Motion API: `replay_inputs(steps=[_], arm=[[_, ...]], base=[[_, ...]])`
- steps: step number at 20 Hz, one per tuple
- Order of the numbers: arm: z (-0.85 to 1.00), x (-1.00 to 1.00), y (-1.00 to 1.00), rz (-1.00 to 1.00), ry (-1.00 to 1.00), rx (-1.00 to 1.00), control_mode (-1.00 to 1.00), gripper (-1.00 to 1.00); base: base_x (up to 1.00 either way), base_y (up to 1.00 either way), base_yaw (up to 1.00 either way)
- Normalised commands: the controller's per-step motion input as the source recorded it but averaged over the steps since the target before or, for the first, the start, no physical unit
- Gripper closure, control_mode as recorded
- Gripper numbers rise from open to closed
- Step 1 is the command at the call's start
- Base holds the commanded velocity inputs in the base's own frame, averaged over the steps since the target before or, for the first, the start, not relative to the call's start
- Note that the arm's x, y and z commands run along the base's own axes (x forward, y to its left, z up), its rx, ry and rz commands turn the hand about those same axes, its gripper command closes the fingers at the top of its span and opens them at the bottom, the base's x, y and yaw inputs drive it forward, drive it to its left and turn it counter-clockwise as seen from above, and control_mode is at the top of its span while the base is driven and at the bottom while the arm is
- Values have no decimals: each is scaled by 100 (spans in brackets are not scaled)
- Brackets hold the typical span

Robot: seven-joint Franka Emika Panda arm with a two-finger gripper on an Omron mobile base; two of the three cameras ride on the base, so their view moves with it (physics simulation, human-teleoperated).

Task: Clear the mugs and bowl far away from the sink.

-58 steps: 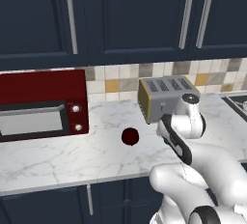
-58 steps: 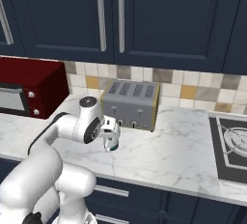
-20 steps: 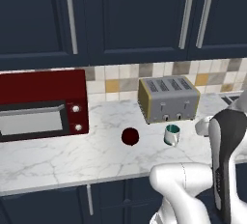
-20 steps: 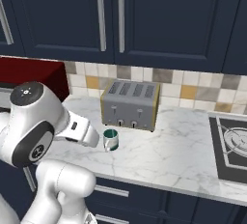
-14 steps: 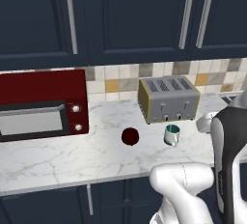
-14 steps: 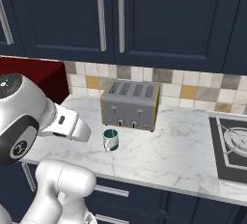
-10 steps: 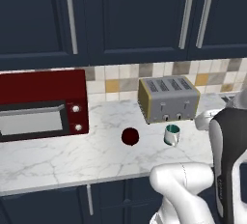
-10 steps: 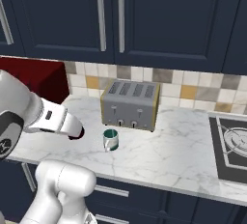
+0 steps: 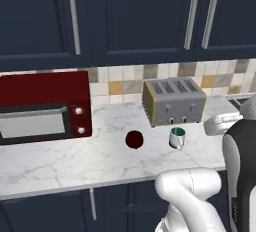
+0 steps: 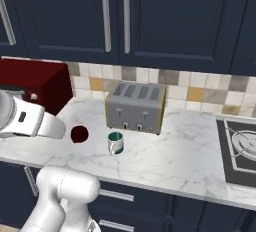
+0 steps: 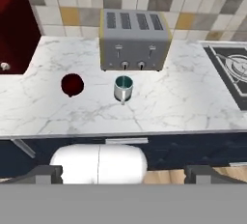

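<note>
Nearest the counter's front edge, the gripper (image 11: 123, 175) hangs back with its jaws spread wide, holding nothing. Farther in, the maroon mug (image 11: 72, 84) and the metal mug (image 11: 123, 88) stand side by side, apart, on the marble counter (image 11: 183, 102), just before the toaster (image 11: 134, 38). Judging by this, both mugs look placed; the bowl apparently remains.

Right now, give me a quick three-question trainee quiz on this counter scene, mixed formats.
1. True or false: the metal mug stands in front of the toaster.
2. Which mug lies nearer the red microwave? A) maroon mug B) metal mug C) neither
3. Fill in: the gripper has its jaws ____ and holds nothing.

Key: 1 true; 2 A; 3 open
</note>
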Motion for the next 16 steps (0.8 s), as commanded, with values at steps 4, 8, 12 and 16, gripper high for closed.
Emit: replay_inputs(steps=[4, 8, 12, 16], arm=[[0, 0, 0, 0, 0, 0, 100, -100], [0, 0, 0, 0, 0, 0, 100, -100], [0, 0, 0, 0, 0, 0, 100, -100], [0, 0, 0, 0, 0, 0, 100, -100]], base=[[-24, -22, -46], [0, -3, -91], [0, 0, -99], [0, 0, -100]])
